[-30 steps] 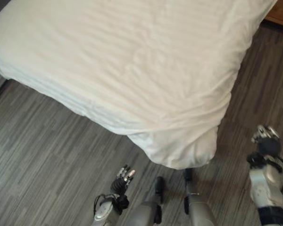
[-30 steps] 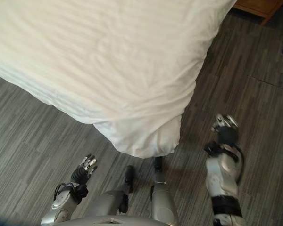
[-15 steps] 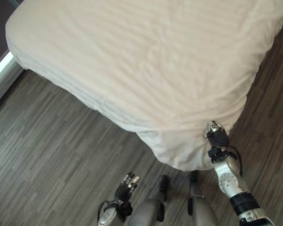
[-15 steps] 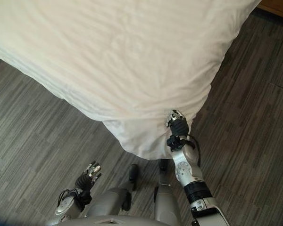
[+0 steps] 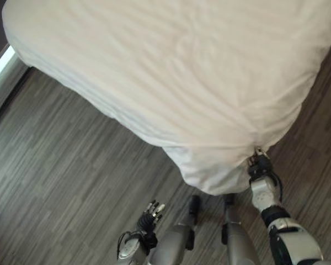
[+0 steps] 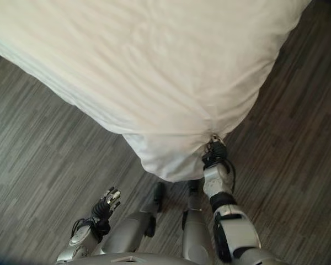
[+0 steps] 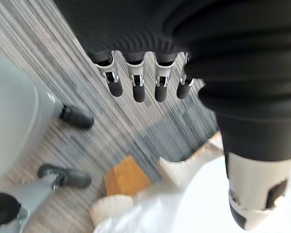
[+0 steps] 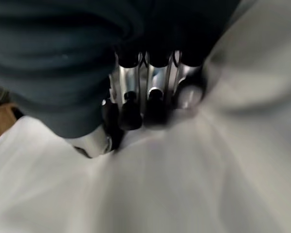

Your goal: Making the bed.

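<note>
Right hand gripping duvet at bed corner; left hand idle

Left eye view: right hand [image 5: 260, 166] pressed against white duvet [image 5: 176, 72] at overhanging corner, cloth puckered to the contact point; rest of duvet spread ahead and to the left of that hand over the bed; grey plank floor [image 5: 55, 165] below. Right eye view: same contact at corner; left hand [image 6: 103, 207] low, well apart from the cloth, over floor. Left wrist view: left hand fingers [image 7: 136, 85] loosely extended, holding nothing. Right wrist view: right hand fingers [image 8: 150, 97] curled into white cloth, folds radiating from grip. Step judged: corner grasp for straightening. Next move likely is opening the right hand to let go of the duvet
</note>
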`<state>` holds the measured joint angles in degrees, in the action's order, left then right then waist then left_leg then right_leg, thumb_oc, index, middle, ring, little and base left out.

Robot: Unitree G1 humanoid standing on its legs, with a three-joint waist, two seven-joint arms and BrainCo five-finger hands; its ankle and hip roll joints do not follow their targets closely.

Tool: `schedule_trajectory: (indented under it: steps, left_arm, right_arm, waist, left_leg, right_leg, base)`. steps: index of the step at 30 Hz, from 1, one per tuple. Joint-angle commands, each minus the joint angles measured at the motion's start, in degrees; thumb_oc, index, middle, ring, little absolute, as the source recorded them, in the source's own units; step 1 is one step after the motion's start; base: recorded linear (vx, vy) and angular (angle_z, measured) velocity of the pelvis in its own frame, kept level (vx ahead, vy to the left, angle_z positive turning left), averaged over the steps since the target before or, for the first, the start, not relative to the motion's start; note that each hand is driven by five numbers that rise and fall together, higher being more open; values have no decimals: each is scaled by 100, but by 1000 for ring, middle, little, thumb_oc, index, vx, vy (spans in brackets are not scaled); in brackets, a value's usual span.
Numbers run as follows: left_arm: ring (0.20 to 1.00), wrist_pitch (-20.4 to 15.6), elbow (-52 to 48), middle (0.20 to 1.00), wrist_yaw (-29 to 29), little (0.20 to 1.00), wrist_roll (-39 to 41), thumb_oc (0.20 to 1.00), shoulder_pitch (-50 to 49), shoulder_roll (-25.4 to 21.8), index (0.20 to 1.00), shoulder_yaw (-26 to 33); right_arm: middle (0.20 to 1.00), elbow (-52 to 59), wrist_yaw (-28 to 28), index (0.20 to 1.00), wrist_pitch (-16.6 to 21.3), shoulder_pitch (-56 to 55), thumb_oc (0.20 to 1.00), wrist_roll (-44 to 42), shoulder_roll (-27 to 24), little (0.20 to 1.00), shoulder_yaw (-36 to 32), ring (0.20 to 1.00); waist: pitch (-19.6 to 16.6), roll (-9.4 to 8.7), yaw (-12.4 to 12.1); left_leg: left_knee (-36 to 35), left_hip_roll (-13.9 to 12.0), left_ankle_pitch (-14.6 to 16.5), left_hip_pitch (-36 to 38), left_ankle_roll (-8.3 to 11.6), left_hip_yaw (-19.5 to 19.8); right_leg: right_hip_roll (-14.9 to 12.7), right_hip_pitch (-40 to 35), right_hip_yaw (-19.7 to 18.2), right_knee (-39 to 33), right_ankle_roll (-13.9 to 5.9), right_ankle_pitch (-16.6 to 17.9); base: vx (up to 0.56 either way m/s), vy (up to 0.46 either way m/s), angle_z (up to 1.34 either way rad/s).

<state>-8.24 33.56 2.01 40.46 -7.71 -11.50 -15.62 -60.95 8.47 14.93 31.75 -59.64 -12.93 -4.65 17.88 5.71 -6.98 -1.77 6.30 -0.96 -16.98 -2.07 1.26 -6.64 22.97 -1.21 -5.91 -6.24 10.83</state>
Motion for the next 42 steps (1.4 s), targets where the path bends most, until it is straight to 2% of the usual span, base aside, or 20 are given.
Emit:
schedule_trajectory:
  steps: [1,3,8,11,14,16,19,20,22,23,24,25,26,28,32,35,36,37,40,42]
  left_arm:
    - [1000,-147,-142,1000,-24,1000,223,1000,250,-48,1000,-277]
    - [1000,-152,-106,1000,40,1000,137,1000,308,-7,1000,-349]
    - [1000,-215,-64,1000,57,1000,63,1000,382,28,1000,-313]
    - [1000,-240,-104,1000,35,1000,53,1000,423,39,1000,-218]
    - [1000,-258,-102,1000,55,1000,49,1000,429,41,1000,-57]
    - [1000,-235,-151,1000,74,1000,49,1000,337,-12,1000,124]
    - [1000,-214,-127,1000,56,1000,15,1000,269,-51,1000,332]
    - [1000,-212,-132,1000,56,1000,13,1000,251,-59,1000,326]
    - [1000,-232,-188,1000,-35,1000,-88,1000,169,-68,1000,585]
    - [1000,-231,-190,1000,-35,1000,-91,1000,153,-78,1000,582]
    - [1000,-245,-186,1000,-104,1000,-123,1000,146,-48,1000,739]
    - [1000,-255,-193,1000,-132,1000,-153,1000,137,-48,1000,807]
    - [1000,-277,-242,1000,-170,1000,-162,1000,123,-27,1000,885]
    - [1000,-277,-265,1000,-186,1000,-213,1000,124,-36,1000,944]
    - [1000,-324,-356,1000,-225,1000,-306,1000,113,36,1000,1138]
    - [1000,-363,-492,1000,-259,1000,-351,1000,112,-31,1000,1135]
    - [1000,-362,-499,1000,-254,1000,-417,1000,217,-102,1000,1035]
    - [1000,-369,-534,1000,-233,1000,-497,1000,318,-174,1000,960]
    - [1000,-402,-582,1000,-270,1000,-645,1000,446,-283,1000,970]
    - [1000,-420,-665,1000,-262,1000,-546,1000,358,-263,1000,1078]
  right_arm:
    - [200,105,92,200,-131,83,200,-74,-70,200,225,200]
    - [200,-678,96,200,-297,103,200,85,-355,200,14,200]
    - [200,-1045,44,200,-427,-195,200,379,-575,200,-64,200]
    - [200,-1155,82,200,-395,-721,200,396,-740,200,-383,200]
    - [200,-1216,120,200,-440,-1340,200,531,-995,200,-798,200]
    - [200,-1075,207,200,-381,-1907,200,623,-1111,200,-1202,200]
    - [200,-631,380,200,-259,-2547,200,912,-1099,200,-1515,200]
    - [200,-599,398,200,-263,-2577,200,926,-1079,200,-1520,200]
    - [200,877,737,200,-68,-3261,200,1796,-922,200,-1569,200]
    - [200,949,783,200,-89,-3303,200,1832,-882,200,-1572,200]
    - [228,1828,859,228,22,-3530,228,2131,-718,228,-1598,228]
    - [536,2155,865,536,50,-3595,536,2237,-638,536,-1577,536]
    - [1000,2634,832,1000,70,-3691,1000,2463,-538,1000,-1459,1000]
    - [1000,2935,858,1000,52,-3752,1000,2687,-468,1000,-1371,1000]
    - [1000,4165,591,1000,23,-3928,1000,3446,-199,1000,-730,1000]
    - [1000,4860,384,1000,46,-4043,1000,3608,12,1000,-317,1000]
    - [1000,5053,324,1000,30,-4100,1000,3700,4,1000,-229,1000]
    - [1000,5115,290,1000,-8,-4124,1000,3783,1,1000,-162,1000]
    - [1000,5119,268,1000,-90,-3994,1000,3857,117,1000,120,1000]
    - [1000,5214,214,1000,-133,-3902,1000,4026,68,1000,292,1000]
  waist:
    - [59,295,-271]
    - [147,423,-344]
    - [159,432,-297]
    - [126,359,-154]
    - [14,220,41]
    - [-161,37,212]
    - [-385,-196,399]
    - [-382,-200,405]
    - [-654,-383,604]
    - [-645,-391,608]
    - [-843,-487,684]
    - [-929,-528,709]
    - [-1002,-566,722]
    - [-1070,-613,730]
    - [-1258,-745,729]
    - [-1140,-784,762]
    - [-1062,-767,807]
    - [-999,-715,831]
    - [-902,-561,652]
    - [-955,-600,442]
  left_leg:
    - [-323,-99,-450,-91,386,688]
    - [-323,-89,-482,-201,376,720]
    - [-323,-89,-478,-224,374,697]
    - [-323,-107,-448,-165,376,687]
    - [-323,-135,-381,-21,375,688]
    - [-323,-174,-315,150,360,695]
    - [-323,-202,-246,405,353,678]
    - [-323,-199,-242,426,353,686]
    - [-323,-238,-173,711,331,663]
    - [-323,-237,-167,739,331,669]
    - [-323,-269,-118,934,316,656]
    - [-323,-280,-90,1051,306,657]
    - [-323,-290,-69,1162,303,648]
    - [-323,-301,-34,1269,297,638]
    - [-323,-344,85,1658,236,438]
    - [-323,-408,85,1638,237,66]
    - [-323,-440,7,1536,235,67]
    - [-323,-491,-78,1425,243,74]
    - [-323,-777,-317,1167,291,-201]
    - [-323,-912,-402,1094,315,-449]
  right_leg:
    - [-50,-294,91,91,-312,-103]
    - [-64,-198,100,91,-315,-99]
    - [-60,-174,68,91,-313,-104]
    - [-44,-229,34,91,-313,-139]
    - [-36,-379,53,91,-312,-199]
    - [-27,-549,90,91,-298,-251]
    - [-7,-824,132,91,-281,-321]
    - [-9,-849,141,91,-281,-330]
    - [7,-1138,138,91,-263,-399]
    - [6,-1169,145,91,-263,-408]
    - [30,-1353,139,91,-251,-438]
    - [44,-1470,131,91,-245,-465]
    - [52,-1570,131,91,-236,-474]
    - [65,-1668,130,91,-230,-493]
    - [110,-1917,41,91,-288,-477]
    - [139,-1725,-119,167,-452,-121]
    - [178,-1591,-308,372,-498,-104]
    - [180,-1470,-308,564,-502,-182]
    - [-210,-1658,619,1123,-331,-749]
    - [-553,-2053,974,1350,-329,-813]
  base:
    - [-15,5,17]
    - [-22,7,9]
    - [-2,0,-1]
    - [0,0,0]
    - [39,-11,0]
    - [84,-38,1]
    - [71,-30,-1]
    - [87,-15,-2]
    - [85,9,1]
    - [87,13,9]
    - [74,12,13]
    - [83,26,4]
    - [56,20,0]
    - [25,15,-5]
    - [2,32,-7]
    - [-164,-16,-45]
    - [-297,-61,-77]
    - [-382,-75,-60]
    - [-362,-70,-29]
    - [-309,-147,-68]
